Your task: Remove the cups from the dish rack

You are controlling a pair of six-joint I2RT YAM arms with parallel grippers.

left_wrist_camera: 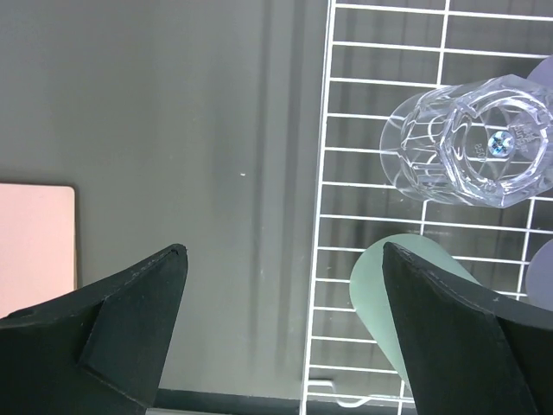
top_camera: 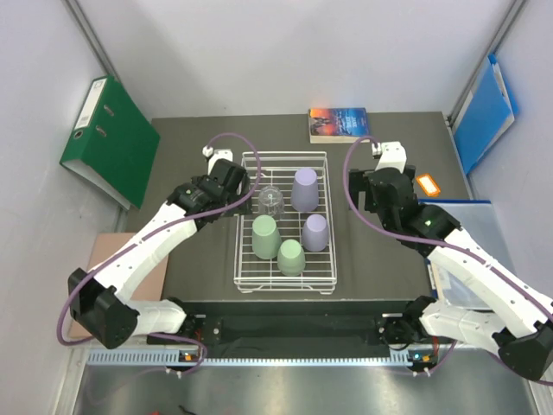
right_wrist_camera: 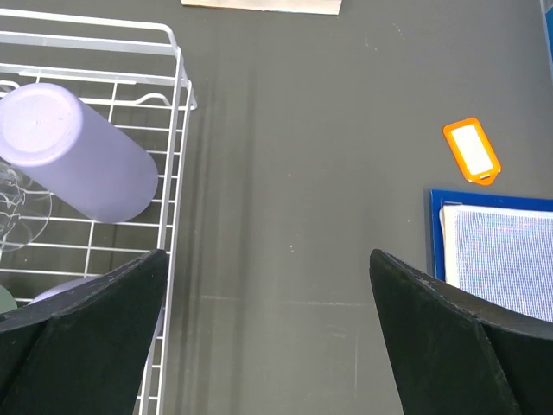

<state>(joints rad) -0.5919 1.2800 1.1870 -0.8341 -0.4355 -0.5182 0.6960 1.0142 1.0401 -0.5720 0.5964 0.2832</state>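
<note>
The dish rack (top_camera: 241, 251) lies mid-table, long axis near-to-far. Five cups stand mouth-down in it: one clear glass (top_camera: 271, 201), two lilac cups (top_camera: 303, 189), two green cups (top_camera: 264, 237). The left gripper (left_wrist_camera: 283, 249) and right gripper (right_wrist_camera: 268, 252) gape, empty.

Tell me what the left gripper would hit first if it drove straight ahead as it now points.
Probably the left rim of the dish rack: the open left gripper straddles it, dark table under one finger, a pale green cup under the other. Depth is unclear.
</note>
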